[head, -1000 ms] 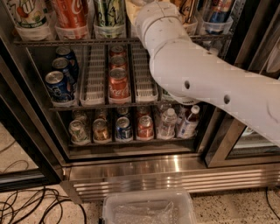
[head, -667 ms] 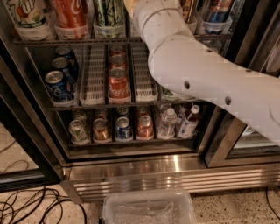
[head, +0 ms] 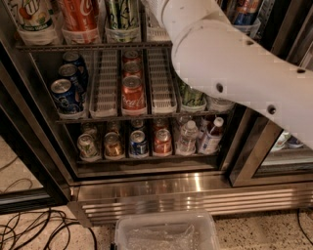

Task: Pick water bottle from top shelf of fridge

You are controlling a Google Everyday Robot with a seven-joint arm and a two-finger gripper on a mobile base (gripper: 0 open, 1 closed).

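Observation:
My white arm point(head: 230, 68) reaches from the right up into the open fridge point(head: 195, 193) at the level of the top shelf point(head: 93, 47), a dark wire rack with translucent cup holders. My gripper is past the top edge of the camera view and does not show. The water bottle on the top shelf is hidden behind my arm or out of view. A 7UP bottle point(head: 32, 12), a red cola bottle point(head: 78, 14) and a green-and-white can point(head: 122, 12) stand in the cup holders to the left of my arm.
The middle rack holds blue cans point(head: 66, 95), red cans point(head: 133, 90) and white slotted trays point(head: 105, 83). The lowest rack holds several cans and small bottles point(head: 188, 136). Black door frames point(head: 254, 151) flank the opening. A clear plastic bin point(head: 166, 232) and cables point(head: 29, 229) lie on the floor.
My arm has shifted slightly up. The cans and bottles have not moved.

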